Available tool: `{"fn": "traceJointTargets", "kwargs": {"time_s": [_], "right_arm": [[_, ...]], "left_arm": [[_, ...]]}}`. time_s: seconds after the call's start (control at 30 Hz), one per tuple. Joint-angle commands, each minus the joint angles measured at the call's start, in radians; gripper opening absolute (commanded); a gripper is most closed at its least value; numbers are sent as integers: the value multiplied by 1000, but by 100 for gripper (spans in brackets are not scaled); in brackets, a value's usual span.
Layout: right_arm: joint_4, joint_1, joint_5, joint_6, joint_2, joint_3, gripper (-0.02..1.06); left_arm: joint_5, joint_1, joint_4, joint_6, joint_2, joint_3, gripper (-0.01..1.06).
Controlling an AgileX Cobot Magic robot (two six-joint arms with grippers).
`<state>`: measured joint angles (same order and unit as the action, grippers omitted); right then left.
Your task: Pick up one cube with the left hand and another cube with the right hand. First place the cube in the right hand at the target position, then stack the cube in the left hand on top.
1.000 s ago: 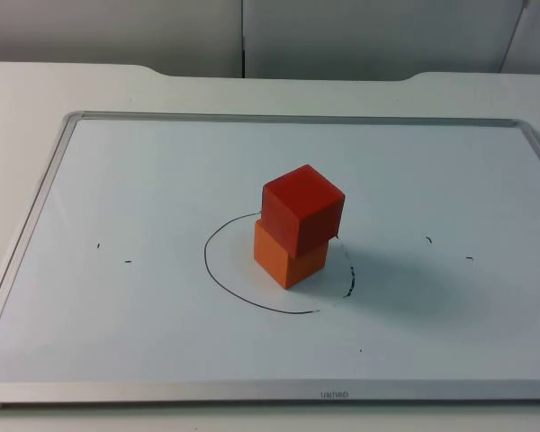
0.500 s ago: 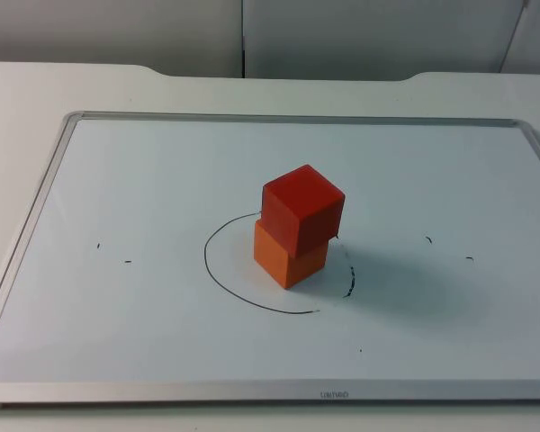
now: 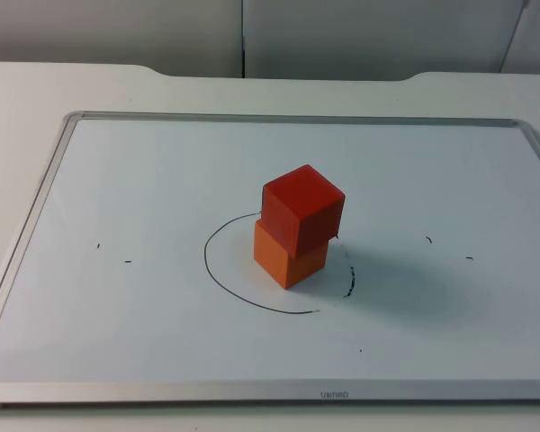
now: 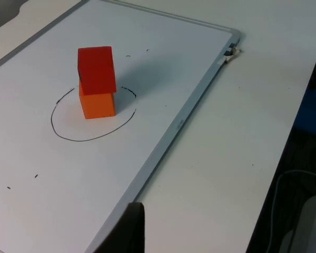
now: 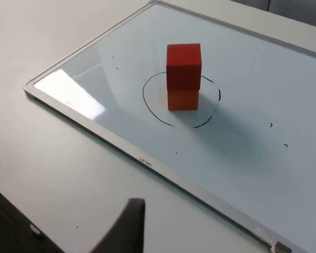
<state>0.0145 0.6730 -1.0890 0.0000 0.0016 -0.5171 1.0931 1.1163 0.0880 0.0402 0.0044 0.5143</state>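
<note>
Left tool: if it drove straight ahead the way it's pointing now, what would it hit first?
Probably the whiteboard's frame: in the left wrist view the fingertip hangs over bare table just outside it. The stacked red cube on the orange cube sits off that line. Depth is unclear.

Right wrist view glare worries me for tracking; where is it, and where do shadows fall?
Right wrist view: bright glare patch on the whiteboard near its corner, away from the red cube. Top view: soft shadow right of the orange cube.
</note>
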Motion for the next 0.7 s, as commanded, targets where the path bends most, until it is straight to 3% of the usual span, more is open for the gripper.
{"fn": "traceJointTargets", "kwargs": {"time_s": [0.0,0.13,0.27,0.3,0.43,0.47,0.57,0.6,0.67], "right_arm": [[6,-4,12,0,-2,8,105],[6,-73,12,0,-2,8,105],[6,-266,12,0,-2,8,105],[6,-266,12,0,-2,8,105],[6,-444,12,0,-2,8,105],[6,-444,12,0,-2,8,105],[6,-568,12,0,-2,8,105],[6,-568,12,0,-2,8,105],[6,-625,12,0,-2,8,105]], "left_arm": [[-14,-4,-7,1,-4,-3,105],[-14,-83,-7,1,-4,-3,105],[-14,-320,-7,1,-4,-3,105],[-14,-320,-7,1,-4,-3,105],[-14,-561,-7,1,-4,-3,105],[-14,-561,-7,1,-4,-3,105],[-14,-744,-7,1,-4,-3,105],[-14,-744,-7,1,-4,-3,105],[-14,-823,-7,1,-4,-3,105]]}}
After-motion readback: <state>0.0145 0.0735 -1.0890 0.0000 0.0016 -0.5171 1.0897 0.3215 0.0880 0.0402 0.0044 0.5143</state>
